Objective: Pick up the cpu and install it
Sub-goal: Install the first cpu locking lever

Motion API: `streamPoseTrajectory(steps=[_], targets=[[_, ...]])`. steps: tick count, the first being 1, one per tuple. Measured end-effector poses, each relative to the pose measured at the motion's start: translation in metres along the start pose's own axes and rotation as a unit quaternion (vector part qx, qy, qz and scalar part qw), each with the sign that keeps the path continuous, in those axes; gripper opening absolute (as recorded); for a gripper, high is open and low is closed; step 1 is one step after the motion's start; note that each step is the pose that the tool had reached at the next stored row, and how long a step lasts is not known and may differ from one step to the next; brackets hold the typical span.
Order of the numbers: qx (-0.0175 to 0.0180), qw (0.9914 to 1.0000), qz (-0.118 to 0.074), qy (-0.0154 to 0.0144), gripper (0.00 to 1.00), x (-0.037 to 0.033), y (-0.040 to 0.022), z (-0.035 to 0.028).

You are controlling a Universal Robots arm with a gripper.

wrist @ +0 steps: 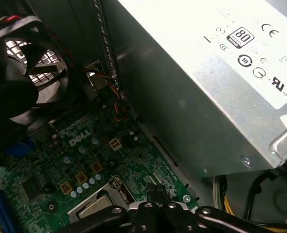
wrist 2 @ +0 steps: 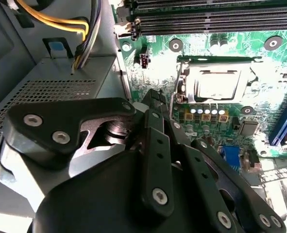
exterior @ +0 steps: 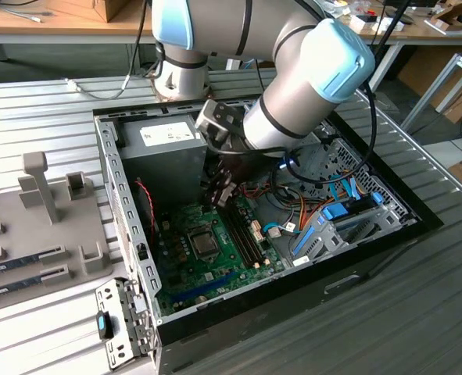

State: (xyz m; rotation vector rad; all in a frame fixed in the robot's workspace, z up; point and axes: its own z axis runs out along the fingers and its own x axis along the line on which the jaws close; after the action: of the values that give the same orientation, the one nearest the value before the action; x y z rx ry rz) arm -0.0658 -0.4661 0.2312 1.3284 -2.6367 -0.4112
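The claw (exterior: 221, 190) hangs inside the case above the motherboard (exterior: 207, 250); the cpu (wrist 2: 216, 85) sits in its socket; the claw is shut.

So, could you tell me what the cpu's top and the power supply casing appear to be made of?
The cpu, sitting in its socket on the motherboard, has a pale silver-grey top with a dull, faintly reflective sheen, so it looks like metal. The power supply looks like bare sheet metal: flat grey panels, a folded edge and a visible screw head. Exact alloys cannot be told.
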Motion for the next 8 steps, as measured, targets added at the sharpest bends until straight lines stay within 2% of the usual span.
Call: streamPoseTrajectory(steps=[8], targets=[[0.0000,1.00000,-0.001,0.0002,0.11,0.0002,0.0024,-0.0071]])
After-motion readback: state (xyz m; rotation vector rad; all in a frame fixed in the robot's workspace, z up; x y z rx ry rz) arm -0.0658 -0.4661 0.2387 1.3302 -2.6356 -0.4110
